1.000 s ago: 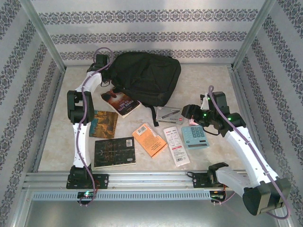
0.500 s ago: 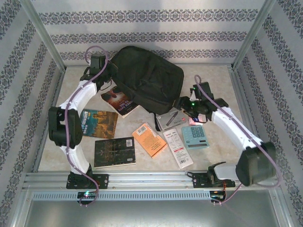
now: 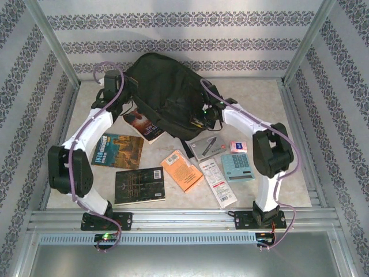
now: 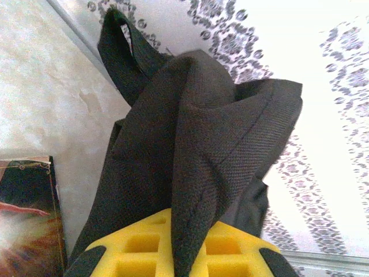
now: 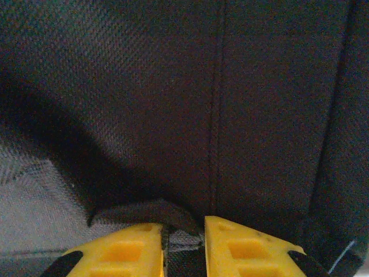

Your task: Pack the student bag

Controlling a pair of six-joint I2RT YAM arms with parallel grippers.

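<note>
Bag (image 3: 167, 86) sits at 12 o'clock on the table (image 3: 262, 101), near the back wall. L pincer (image 4: 185, 245), at the bag's 9 o'clock, is closed tight on a fold of its fabric (the fold stands up betw. the yellow fingers). R pincer (image 5: 184, 231), at the bag's 4 o'clock, is nearly closed, w/ nothing caught in the narrow gap. Books (image 3: 139, 186) lie flat at 7 o'clock, calculator (image 3: 237, 166) at 5 o'clock.

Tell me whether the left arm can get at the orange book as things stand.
Probably not yet: the left tool is clamped on a fold of the student bag and must let go first. The orange book itself lies uncovered, nothing on top.
</note>
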